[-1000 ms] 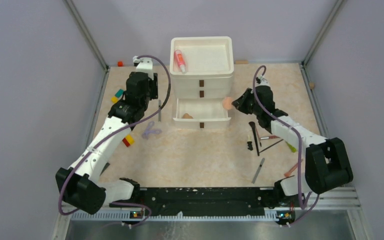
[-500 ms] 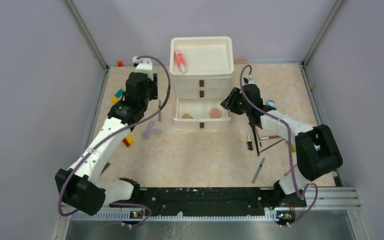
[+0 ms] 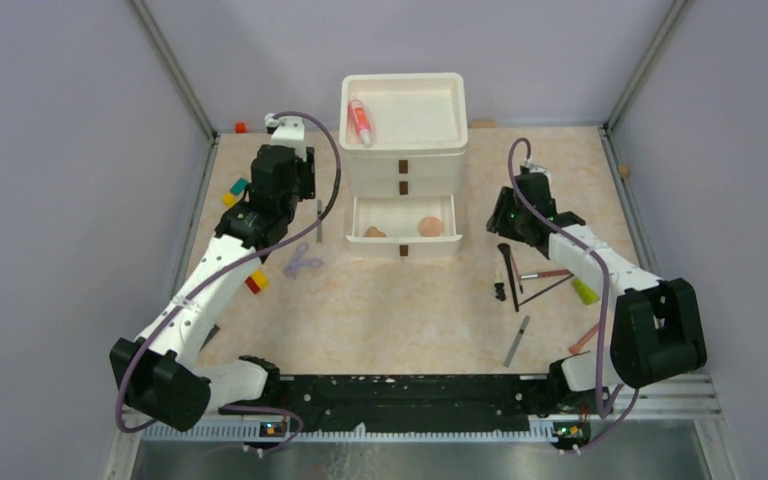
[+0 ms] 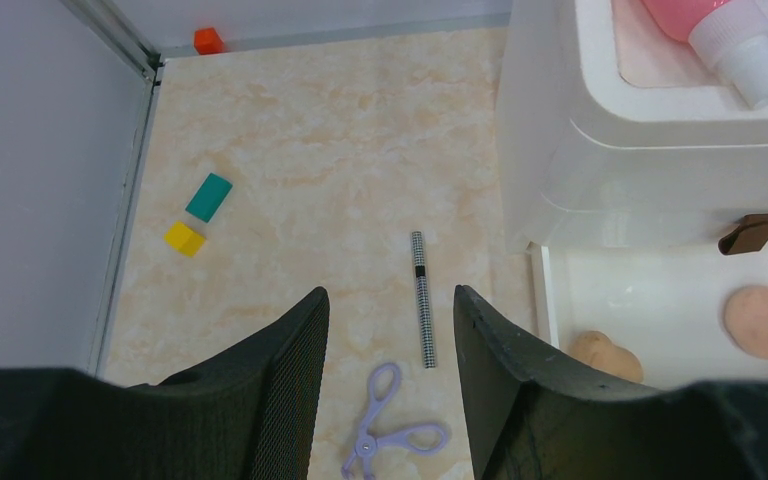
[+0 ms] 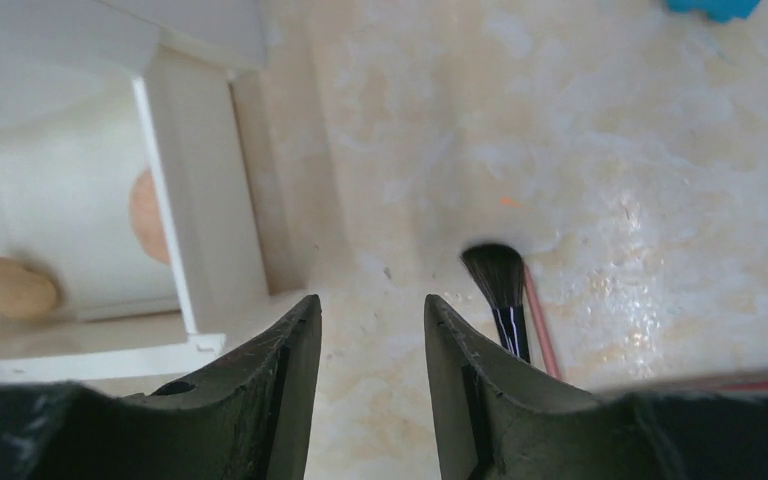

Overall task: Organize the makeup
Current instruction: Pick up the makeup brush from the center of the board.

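The makeup (image 3: 545,273) lay split between the white drawer unit (image 3: 430,160) and the tabletop (image 3: 410,310). A pink spray bottle (image 3: 359,121) rested in the unit's top tray, and a peach round sponge (image 3: 429,226) and a tan sponge (image 3: 374,232) sat in the open bottom drawer. Right of the unit, a black-bristled brush (image 5: 496,275), thin pencils (image 3: 543,292) and a grey stick (image 3: 517,341) lay loose on the tabletop. A checked thin stick (image 4: 421,297) and lilac scissors (image 4: 368,447) lay to its left.

The right tool (image 5: 370,305) hung over bare tabletop between the drawer's side and the brush head, its jaws apart and holding nothing. The left tool (image 4: 388,300) hovered above the checked stick, jaws likewise parted and empty.

The brush and pencils looked light, stiff and thin. Lying flat, they seemed likely to roll or skid under a careless touch. A pinch across the middle of the handle, clear of the soft bristles, would probably suit them best. The sponges would squash and seemed to need only a gentle hold.
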`<move>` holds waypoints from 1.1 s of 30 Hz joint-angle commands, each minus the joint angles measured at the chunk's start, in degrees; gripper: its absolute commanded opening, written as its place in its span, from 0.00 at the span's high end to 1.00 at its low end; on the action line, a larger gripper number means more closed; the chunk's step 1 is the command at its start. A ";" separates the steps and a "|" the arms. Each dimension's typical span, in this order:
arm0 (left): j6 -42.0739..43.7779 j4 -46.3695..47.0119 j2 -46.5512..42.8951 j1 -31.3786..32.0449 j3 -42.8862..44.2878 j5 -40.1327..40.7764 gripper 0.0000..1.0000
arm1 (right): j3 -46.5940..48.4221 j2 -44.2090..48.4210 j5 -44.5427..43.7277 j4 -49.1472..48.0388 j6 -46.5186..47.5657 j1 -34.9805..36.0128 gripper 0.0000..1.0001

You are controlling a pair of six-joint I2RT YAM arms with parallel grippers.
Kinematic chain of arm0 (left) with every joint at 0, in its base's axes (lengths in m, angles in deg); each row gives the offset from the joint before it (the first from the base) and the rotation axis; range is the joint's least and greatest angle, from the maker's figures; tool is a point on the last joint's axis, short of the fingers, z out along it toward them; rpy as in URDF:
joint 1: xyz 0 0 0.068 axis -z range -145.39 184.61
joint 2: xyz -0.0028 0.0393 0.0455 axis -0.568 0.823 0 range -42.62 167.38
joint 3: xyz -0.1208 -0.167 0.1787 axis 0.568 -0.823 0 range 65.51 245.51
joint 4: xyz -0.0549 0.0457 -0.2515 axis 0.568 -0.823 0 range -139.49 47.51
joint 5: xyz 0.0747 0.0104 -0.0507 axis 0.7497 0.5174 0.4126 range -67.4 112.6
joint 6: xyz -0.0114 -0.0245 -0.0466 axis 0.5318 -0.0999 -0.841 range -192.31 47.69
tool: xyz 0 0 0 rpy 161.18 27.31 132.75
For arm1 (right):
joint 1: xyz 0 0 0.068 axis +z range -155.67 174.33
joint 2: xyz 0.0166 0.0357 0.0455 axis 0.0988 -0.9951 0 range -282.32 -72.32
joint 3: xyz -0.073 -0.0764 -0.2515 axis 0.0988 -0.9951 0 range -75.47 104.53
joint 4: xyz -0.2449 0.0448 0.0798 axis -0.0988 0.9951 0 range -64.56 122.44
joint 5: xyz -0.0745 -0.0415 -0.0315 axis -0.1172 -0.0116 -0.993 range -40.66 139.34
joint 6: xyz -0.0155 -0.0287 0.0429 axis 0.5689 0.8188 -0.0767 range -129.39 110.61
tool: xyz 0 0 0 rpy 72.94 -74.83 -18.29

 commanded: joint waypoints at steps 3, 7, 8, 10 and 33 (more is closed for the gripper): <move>0.56 2.40 -1.23 -0.39 -0.09 0.03 0.45 | -2.83 0.90 -1.38 4.54 2.30 -0.24 0.59; 0.57 2.40 -1.32 -0.36 -0.17 0.09 0.45 | -3.49 0.94 -1.66 4.67 1.51 -0.42 0.59; 0.61 2.40 -1.31 -0.32 -0.19 0.18 0.45 | -3.63 1.05 -1.69 4.79 1.49 -0.39 0.59; 0.65 2.40 -1.37 -0.39 -0.18 0.16 0.45 | -3.64 1.10 -2.25 5.35 1.44 -0.49 0.58; 0.62 2.49 -1.33 -0.37 -0.22 -0.20 0.45 | -1.81 -3.61 -5.64 10.03 3.61 -1.29 0.64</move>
